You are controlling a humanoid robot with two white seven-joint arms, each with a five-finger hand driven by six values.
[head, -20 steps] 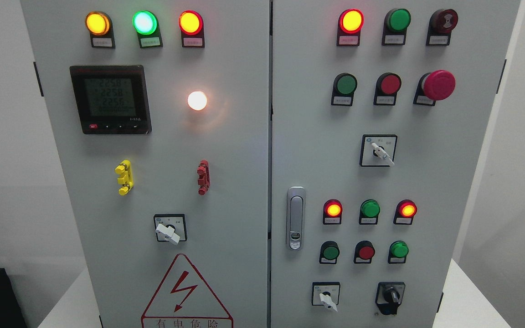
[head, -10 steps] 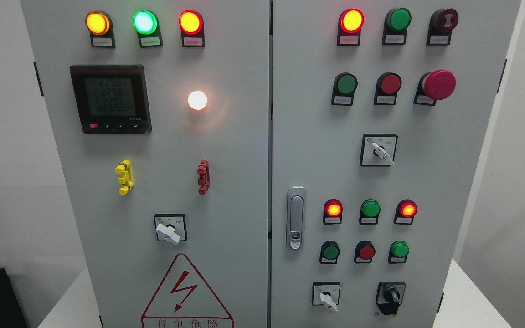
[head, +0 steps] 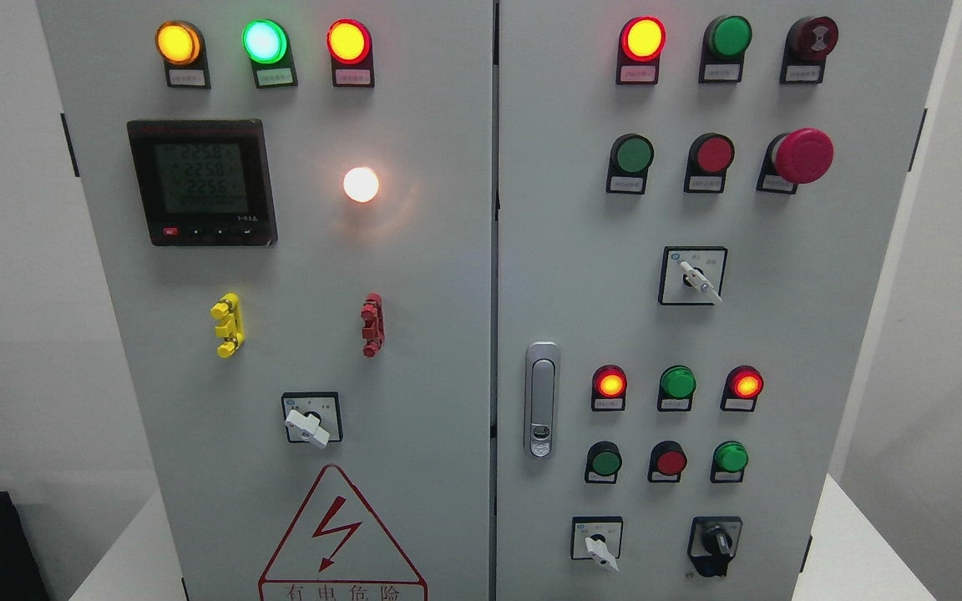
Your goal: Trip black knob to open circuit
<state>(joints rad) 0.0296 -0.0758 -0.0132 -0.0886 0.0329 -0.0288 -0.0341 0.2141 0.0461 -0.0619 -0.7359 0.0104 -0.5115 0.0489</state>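
While neither robot hand shows in the head view, so their state cannot be told, the black knob (head: pixel 716 544) sits untouched at the lower right of the grey cabinet (head: pixel 448 275), right of a white selector switch (head: pixel 597 542); higher up, the red mushroom button (head: pixel 802 155) juts out

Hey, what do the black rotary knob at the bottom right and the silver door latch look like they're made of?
The black rotary knob looks like moulded plastic, with a dull sheen and soft-edged highlights. The silver door latch looks like metal, or possibly chromed plastic: a bright brushed-looking surface with crisp reflections. Neither robot hand is in view.
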